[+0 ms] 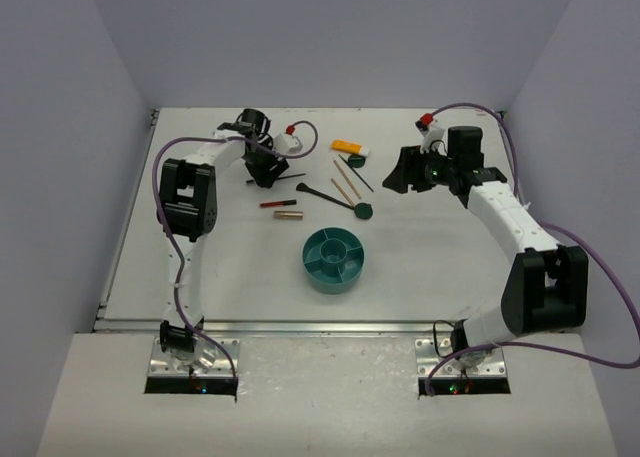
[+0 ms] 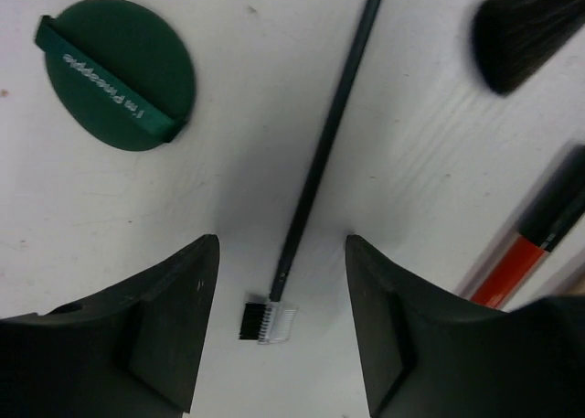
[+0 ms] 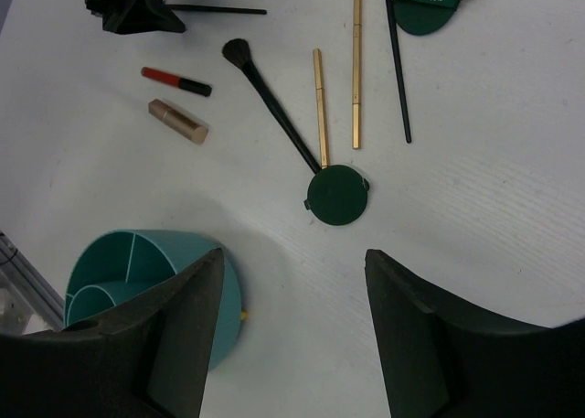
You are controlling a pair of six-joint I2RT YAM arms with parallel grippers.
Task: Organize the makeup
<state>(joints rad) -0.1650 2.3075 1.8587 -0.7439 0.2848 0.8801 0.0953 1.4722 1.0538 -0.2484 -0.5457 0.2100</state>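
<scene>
- The left gripper (image 2: 279, 253) stood open over the table, one finger on each side of the comb end of the thin black brow brush (image 2: 322, 153). It grasped nothing yet.
- In the left wrist view the long axis of this brush ran from the comb head at 6 o'clock up toward 1 o'clock. It crossed the gap between the jaws almost squarely, so I judged that closing would meet the handle just above the comb.
- The right gripper (image 3: 294, 262) hung open and empty, well apart from that brush. The left arm was clearly the nearer one.
- In the top view the teal divided bowl (image 1: 333, 284) lay at about 5 o'clock from the left gripper, with the other makeup between them.
- Counted on the table:
  - one brow brush
  - one black powder brush (image 3: 270, 98)
  - two tan pencils (image 3: 320, 107), lying nearly parallel
  - one thin black pencil (image 3: 398, 61)
  - one red tube with black cap (image 3: 175, 80)
  - one gold tube (image 3: 178, 122), just beside the red one
  - one orange-and-white packet (image 1: 350, 148)
- Two green round puffs (image 3: 338, 195) showed in the right wrist view. One was touching the handle end of the powder brush and one was near the packet.
- A third puff with a strap (image 2: 117, 73) showed only in the left wrist view, at 10 o'clock from the comb. That made three, as far as I could tell.
</scene>
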